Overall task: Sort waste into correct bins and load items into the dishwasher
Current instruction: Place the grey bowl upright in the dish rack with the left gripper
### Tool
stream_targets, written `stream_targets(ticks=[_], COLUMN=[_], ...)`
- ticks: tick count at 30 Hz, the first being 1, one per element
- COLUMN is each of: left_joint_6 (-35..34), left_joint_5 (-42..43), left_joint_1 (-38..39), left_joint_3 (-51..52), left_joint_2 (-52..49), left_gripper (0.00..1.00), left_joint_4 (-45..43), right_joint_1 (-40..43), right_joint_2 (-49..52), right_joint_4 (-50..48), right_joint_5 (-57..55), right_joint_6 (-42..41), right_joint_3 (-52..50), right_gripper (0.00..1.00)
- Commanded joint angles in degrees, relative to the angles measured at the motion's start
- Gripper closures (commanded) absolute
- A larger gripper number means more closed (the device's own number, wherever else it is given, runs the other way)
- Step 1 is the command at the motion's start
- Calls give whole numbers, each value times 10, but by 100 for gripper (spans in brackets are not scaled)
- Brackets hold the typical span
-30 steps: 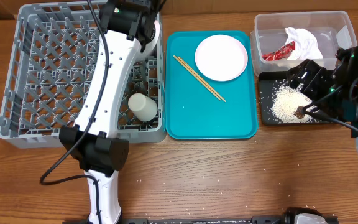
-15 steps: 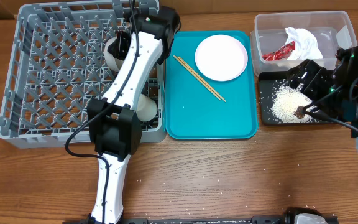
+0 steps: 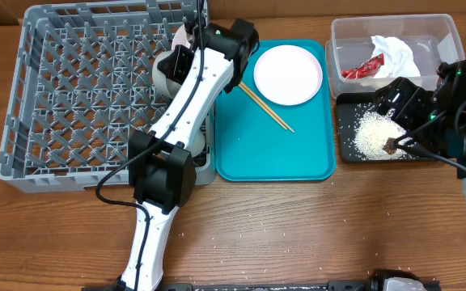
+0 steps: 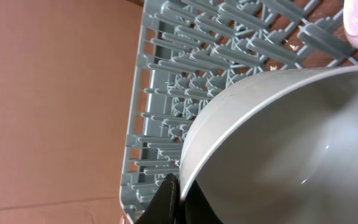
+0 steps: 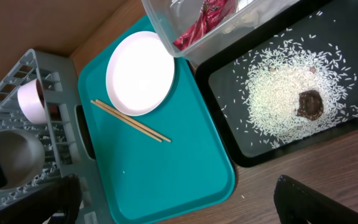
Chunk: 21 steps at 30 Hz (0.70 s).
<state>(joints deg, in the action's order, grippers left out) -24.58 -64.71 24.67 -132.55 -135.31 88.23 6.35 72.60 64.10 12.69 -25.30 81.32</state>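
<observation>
Loading step: left gripper closed on rim of whitish-grey bowl, bowl tilted over dish rack beside pink bowl. Right gripper wide, empty, above black tray. Next, likely — seat bowl between pegs, release.

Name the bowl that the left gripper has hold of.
The whitish-grey bowl: the left gripper is shut on its rim, above the dish rack. The pink bowl sits beside it in the rack, with no gripper on it.
</observation>
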Motion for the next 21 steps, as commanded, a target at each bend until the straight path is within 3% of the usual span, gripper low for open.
stream_targets(ticks=[1,3,9,21], left_joint_6=[-50,-123,-170,-162], left_joint_5=[-96,-155,-150,-152], left_joint_1=[-2,6,27,16], left_joint_3=[2,4,5,76], left_joint_2=[-3,-3,-3,-3], left_gripper=[96,96,96,96], left_joint_4=[35,86,85,21], right_joint_1=[2,2,2,2], right_joint_2=[-3,-3,-3,-2], right_joint_4=[-3,-3,-3,-3], right_joint_5=[-2,-2,-2,-2], right_joint_6=[0,0,0,0], right_joint_3=[4,4,4,4], right_gripper=[0,0,0,0])
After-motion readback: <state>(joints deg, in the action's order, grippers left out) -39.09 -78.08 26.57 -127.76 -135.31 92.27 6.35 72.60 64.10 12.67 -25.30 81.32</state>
